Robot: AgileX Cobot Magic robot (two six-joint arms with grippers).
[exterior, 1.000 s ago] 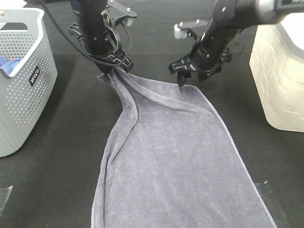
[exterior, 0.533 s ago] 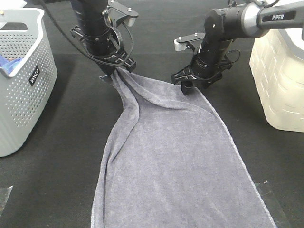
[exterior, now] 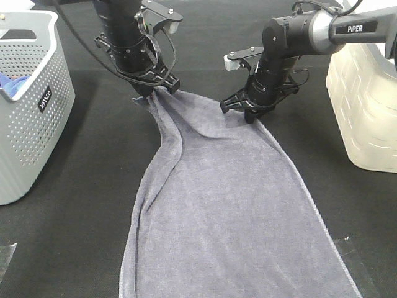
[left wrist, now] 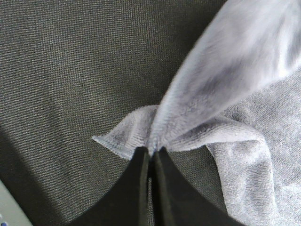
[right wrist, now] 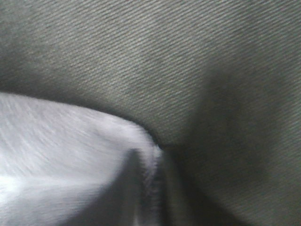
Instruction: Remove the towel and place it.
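A robot test bench set up for laundry work. Two black arms [exterior: 291,43] reach over a table [exterior: 74,205] covered in black cloth, with tape marks [exterior: 7,254] on it. A grey perforated basket [exterior: 31,105] and a white bin [exterior: 366,99] flank a towel [exterior: 223,211].

"PiPER" in white letters on right arm [exterior: 353,28] link, up-arm from right gripper's jaws. Dark tag on grey perforated basket [exterior: 28,115], well off to outer side of left gripper's jaws, carries white lettering, too small to read with certainty.
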